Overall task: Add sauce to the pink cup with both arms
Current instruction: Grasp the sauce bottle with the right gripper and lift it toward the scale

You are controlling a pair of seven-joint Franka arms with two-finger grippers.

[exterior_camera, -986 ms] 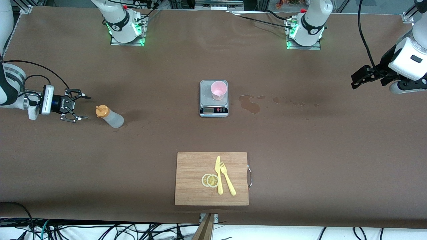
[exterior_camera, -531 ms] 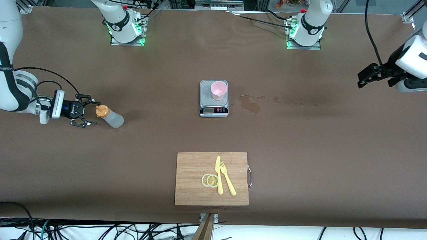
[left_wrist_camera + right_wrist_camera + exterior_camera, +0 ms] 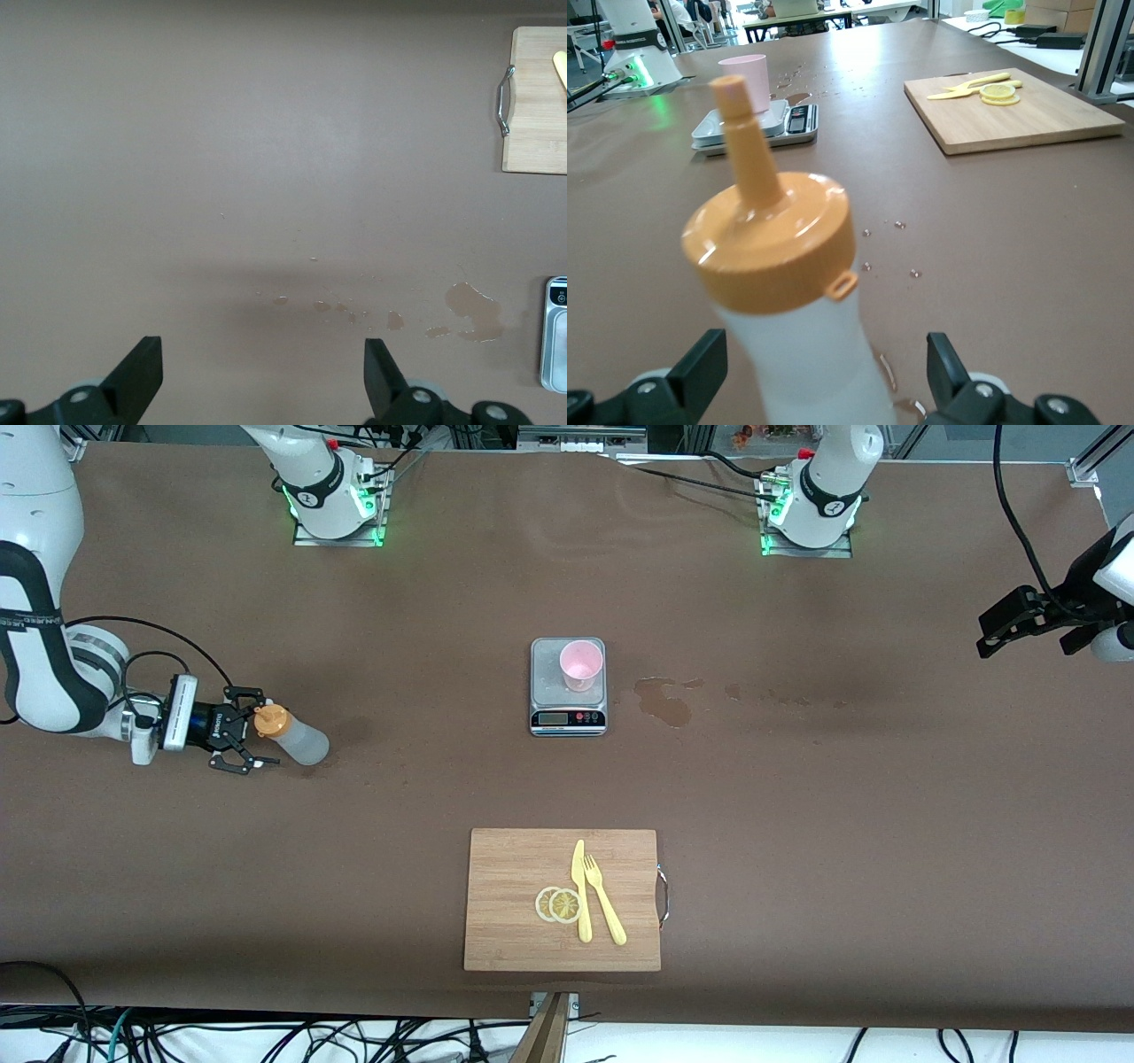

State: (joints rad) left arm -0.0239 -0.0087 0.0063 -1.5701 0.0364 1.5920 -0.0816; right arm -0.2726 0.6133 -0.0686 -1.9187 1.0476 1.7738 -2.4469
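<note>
A scale [image 3: 568, 688] sits mid-table, with a wet stain [image 3: 666, 701] just beside it toward the left arm's end. Nearer the camera lies a cutting board [image 3: 505, 903] carrying lemon slices [image 3: 559, 904], a knife [image 3: 581, 890] and a fork [image 3: 604, 899].

In your right wrist view the sauce [image 3: 784, 292] runs off the picture's edge, so its base and its footing on the counter [image 3: 1028, 239] stay hidden. The left wrist view cuts off the cutting board [image 3: 539, 106] and the scale [image 3: 555, 336]. In the front view the scale's display [image 3: 553, 718] is too small to read.
</note>
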